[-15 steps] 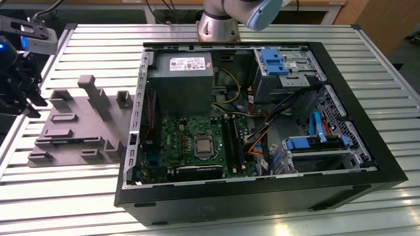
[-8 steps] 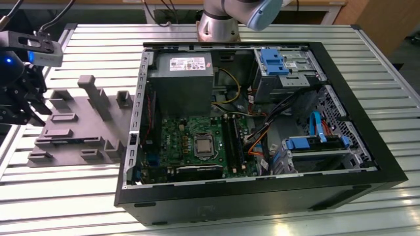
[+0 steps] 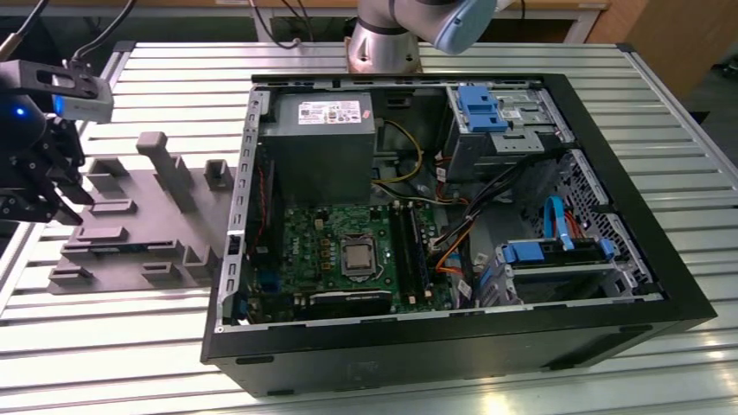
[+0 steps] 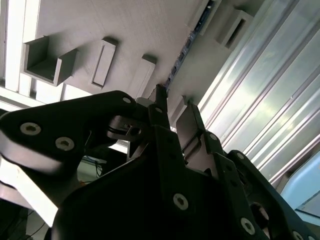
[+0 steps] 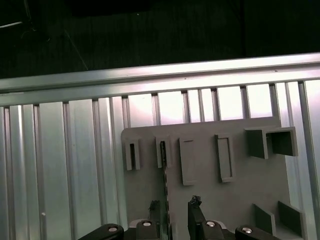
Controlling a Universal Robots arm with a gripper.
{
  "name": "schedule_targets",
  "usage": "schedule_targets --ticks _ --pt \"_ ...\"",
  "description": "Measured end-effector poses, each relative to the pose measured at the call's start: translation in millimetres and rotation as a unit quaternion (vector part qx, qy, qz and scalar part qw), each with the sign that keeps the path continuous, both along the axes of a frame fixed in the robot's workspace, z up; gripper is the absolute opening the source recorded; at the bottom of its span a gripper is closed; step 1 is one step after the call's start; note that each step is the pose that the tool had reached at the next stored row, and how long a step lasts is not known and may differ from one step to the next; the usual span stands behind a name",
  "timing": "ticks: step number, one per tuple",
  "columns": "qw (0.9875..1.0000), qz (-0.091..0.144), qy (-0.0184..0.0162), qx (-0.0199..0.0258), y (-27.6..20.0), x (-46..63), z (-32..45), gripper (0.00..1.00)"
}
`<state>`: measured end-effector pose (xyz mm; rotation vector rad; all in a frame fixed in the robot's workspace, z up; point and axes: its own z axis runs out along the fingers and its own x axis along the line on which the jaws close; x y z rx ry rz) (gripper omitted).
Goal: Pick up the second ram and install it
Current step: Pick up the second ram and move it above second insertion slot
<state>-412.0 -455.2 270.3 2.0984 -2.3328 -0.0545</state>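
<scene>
Jaws open w/ narrow gap, above second ram (image 5: 164, 175); ram on edge in grey tray (image 5: 240, 190) on surface (image 5: 75, 165).

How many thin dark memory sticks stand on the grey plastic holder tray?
1. The thin dark memory stick stands on edge in the grey plastic holder tray, just ahead of the open black gripper. Others may be hidden behind its blocks.

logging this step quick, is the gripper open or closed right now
Gripper: open, its fingers above the second ram, which stands on edge in the grey holder tray; not clamped on it.
</scene>
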Motion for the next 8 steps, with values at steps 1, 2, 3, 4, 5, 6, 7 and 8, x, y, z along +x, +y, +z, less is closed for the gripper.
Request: schedule_targets --ticks 1,2,3,4,5,6,7,8 --pt "1.0 0.0 0.0001 0.0 -0.4 0.0 -1.6 0.36" --pt "1.0 0.0 0.0001 0.0 -0.8 0.0 -3.5 0.36" --pt "1.0 0.0 0.0 0.0 -1.3 0.0 -5.3 0.36" --pt "1.0 0.0 0.0001 0.0 -1.8 0.0 -7.1 0.36" --pt "1.0 0.0 0.0001 0.0 -2.3 0.0 -9.0 0.36" --pt "1.0 0.0 0.0001 0.0 -2.7 0.0 -10.8 0.36" --pt "1.0 0.0 0.0 0.0 -3.1 0.0 -12.6 0.36" --pt "1.0 0.0 0.0 0.0 -3.4 -0.1 -14.5 0.36"
